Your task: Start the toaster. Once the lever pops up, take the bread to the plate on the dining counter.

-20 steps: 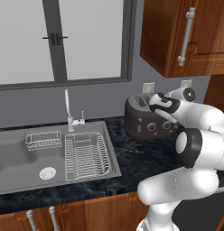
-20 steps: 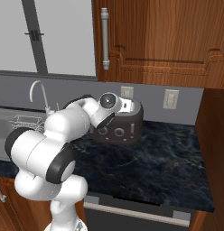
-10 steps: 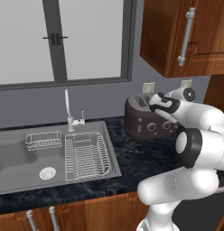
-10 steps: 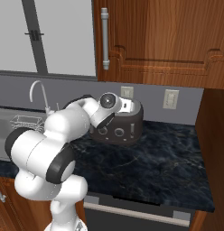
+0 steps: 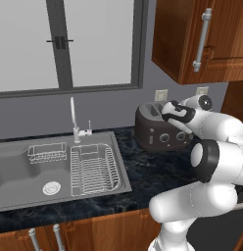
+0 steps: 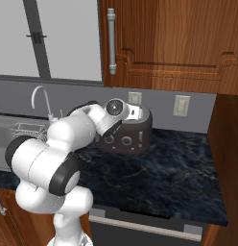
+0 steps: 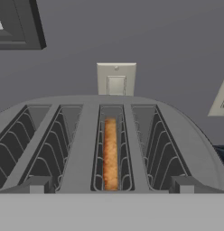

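We see the toaster (image 5: 160, 128) standing on the dark speckled tabletop (image 6: 159, 178) against the grey back wall, to the right of the steel sink (image 5: 55, 169) and just below a white wall outlet (image 5: 161, 94). Our white arm (image 5: 211, 147) reaches up from the near side and bends over the toaster's top, so the pincer (image 5: 173, 113) hangs just above the toaster's right end in the left base view, and in the right base view the hand (image 6: 116, 111) sits over the toaster's top, right of its middle. In the hand view we look along the toaster's top at its four slots; the bread (image 7: 110, 153) stands on edge, sunk inside the third slot from the left, with wire guides on both sides of it. The other three slots hold nothing but their wire guides. The fingertips cannot be made out in that view, and in the base views the wrist hides them, yet we take the pincer as spread to its widest, released, with nothing between its fingers; we cannot tell whether it touches the toaster's shell. Beyond the toaster in the hand view the outlet (image 7: 116, 79) sits centred on the wall. A wooden wall cabinet (image 6: 169, 43) hangs above the toaster, and a window (image 5: 69, 44) stands over the sink.
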